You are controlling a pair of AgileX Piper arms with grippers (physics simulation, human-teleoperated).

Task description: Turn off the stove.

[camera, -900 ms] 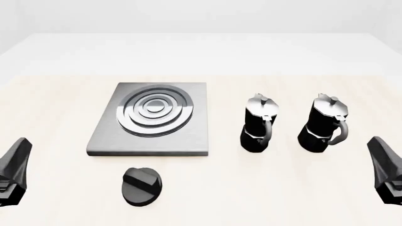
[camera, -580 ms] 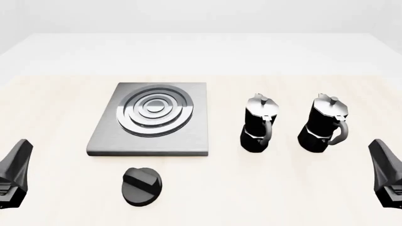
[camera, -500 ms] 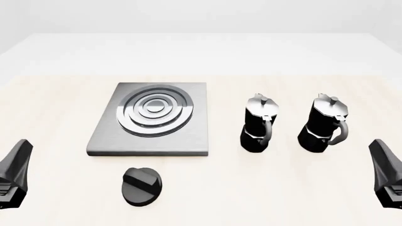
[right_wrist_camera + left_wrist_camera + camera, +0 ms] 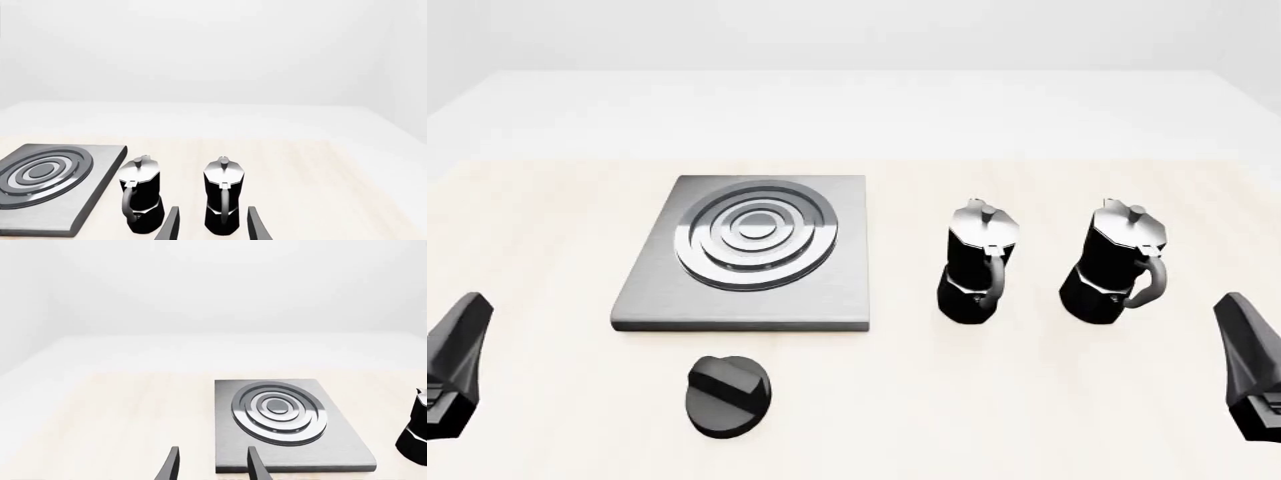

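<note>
one stove (image 4: 747, 255); two moka pots (image 4: 976, 262)

you are looking at three views with no readable text, label, brand, number or sign in any of them. the stove (image 4: 747, 255) plate is showing only plain concentric rings, its knob (image 4: 727, 394) is carrying a bare ridge with no markings, and the two moka pots (image 4: 978, 262) are showing unmarked black and silver surfaces.
</note>
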